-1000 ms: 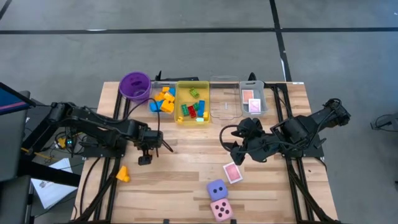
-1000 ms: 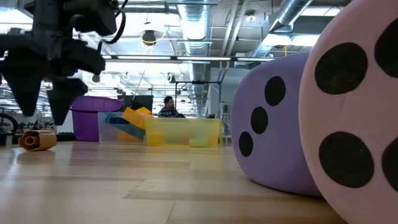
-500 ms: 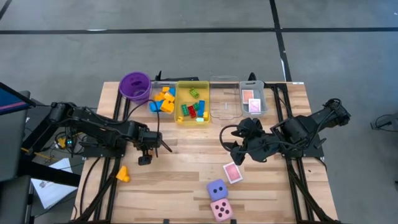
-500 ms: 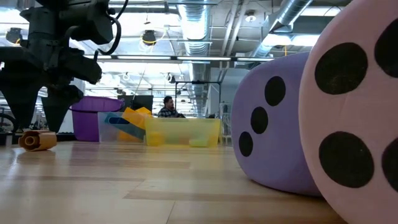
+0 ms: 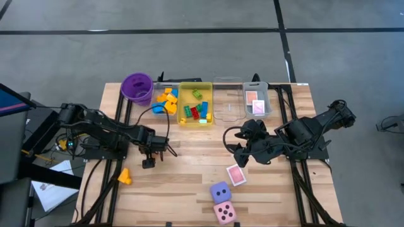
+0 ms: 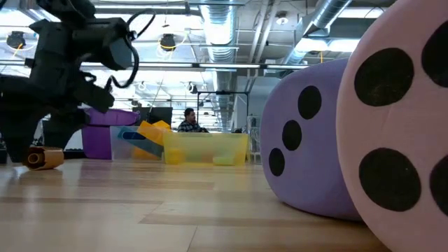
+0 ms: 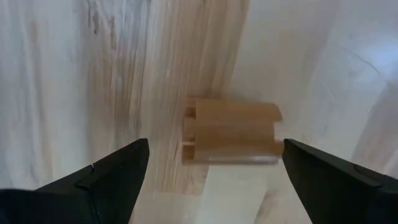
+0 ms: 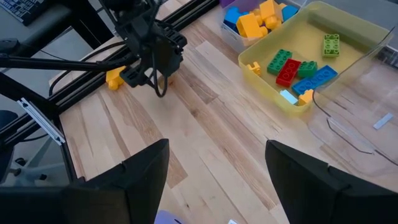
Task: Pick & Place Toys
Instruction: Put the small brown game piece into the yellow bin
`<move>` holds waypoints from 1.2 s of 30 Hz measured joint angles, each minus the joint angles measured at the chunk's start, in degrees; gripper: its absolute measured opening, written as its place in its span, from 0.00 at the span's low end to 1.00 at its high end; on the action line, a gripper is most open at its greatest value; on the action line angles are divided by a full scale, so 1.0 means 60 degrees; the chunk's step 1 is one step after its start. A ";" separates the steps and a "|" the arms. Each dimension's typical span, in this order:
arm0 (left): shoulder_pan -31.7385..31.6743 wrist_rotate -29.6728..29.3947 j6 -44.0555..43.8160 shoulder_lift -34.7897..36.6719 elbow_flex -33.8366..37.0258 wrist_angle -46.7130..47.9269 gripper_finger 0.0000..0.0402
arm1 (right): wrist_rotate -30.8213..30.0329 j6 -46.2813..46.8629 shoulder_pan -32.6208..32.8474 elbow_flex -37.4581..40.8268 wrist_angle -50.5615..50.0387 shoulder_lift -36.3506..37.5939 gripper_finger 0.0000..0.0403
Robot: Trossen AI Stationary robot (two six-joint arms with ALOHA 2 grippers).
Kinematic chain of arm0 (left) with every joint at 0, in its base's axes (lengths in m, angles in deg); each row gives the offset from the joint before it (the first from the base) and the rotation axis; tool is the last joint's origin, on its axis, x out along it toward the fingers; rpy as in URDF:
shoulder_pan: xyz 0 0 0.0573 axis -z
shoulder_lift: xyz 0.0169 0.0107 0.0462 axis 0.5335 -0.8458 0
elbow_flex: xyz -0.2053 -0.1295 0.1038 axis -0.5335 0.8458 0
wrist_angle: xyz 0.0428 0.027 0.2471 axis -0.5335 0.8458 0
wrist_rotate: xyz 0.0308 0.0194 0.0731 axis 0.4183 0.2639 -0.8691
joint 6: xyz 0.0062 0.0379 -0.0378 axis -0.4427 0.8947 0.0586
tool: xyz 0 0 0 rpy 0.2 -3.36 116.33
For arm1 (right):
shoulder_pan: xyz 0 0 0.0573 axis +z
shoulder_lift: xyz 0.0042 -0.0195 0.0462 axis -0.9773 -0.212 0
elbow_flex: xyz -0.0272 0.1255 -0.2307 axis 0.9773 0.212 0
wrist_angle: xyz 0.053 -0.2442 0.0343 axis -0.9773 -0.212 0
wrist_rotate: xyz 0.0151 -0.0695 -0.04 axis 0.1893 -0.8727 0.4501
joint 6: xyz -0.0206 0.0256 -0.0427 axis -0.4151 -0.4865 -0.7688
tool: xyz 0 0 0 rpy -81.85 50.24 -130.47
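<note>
An orange brick (image 5: 124,176) lies on the wood near the table's left edge; a brown-orange piece under my left gripper shows in the low view (image 6: 42,157) and the left wrist view (image 7: 231,134). My left gripper (image 5: 148,161) is open and empty, low over the table, a little to the right of and beyond the brick (image 6: 38,136). My right gripper (image 5: 237,150) is open and empty at mid-table, beyond a pink-backed card (image 5: 235,174). A purple die (image 5: 219,192) and a pink die (image 5: 224,212) stand by the near edge.
Along the far edge stand a purple cup (image 5: 137,87), a clear tray of orange and blue bricks (image 5: 164,101), a yellow tray of bricks (image 5: 195,104), a bare clear tray (image 5: 228,106) and a clear tray with cards (image 5: 257,102). Bare wood lies between the arms.
My left gripper has gone down toward the table and toward the brown-orange piece, tipping a little, and it stays open. The brick has stayed where it was.
</note>
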 joint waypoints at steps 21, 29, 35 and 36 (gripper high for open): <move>0.0000 -0.0109 -0.0158 -0.0358 -0.0004 -0.0614 0.88 | -0.0001 0.0000 -0.0004 0.0000 0.0004 0.0000 0.64; -0.0004 -0.0157 -0.0118 -0.0366 -0.0004 -0.0746 0.72 | -0.0003 0.0000 0.0000 0.0000 0.0004 0.0000 0.64; -0.0004 -0.0125 -0.0107 -0.0366 -0.0004 -0.0764 0.58 | -0.0004 0.0000 -0.0003 0.0000 0.0007 0.0000 0.64; -0.0004 -0.0113 -0.0108 -0.0366 -0.0004 -0.0758 0.55 | -0.0004 0.0000 -0.0003 0.0000 0.0005 0.0000 0.64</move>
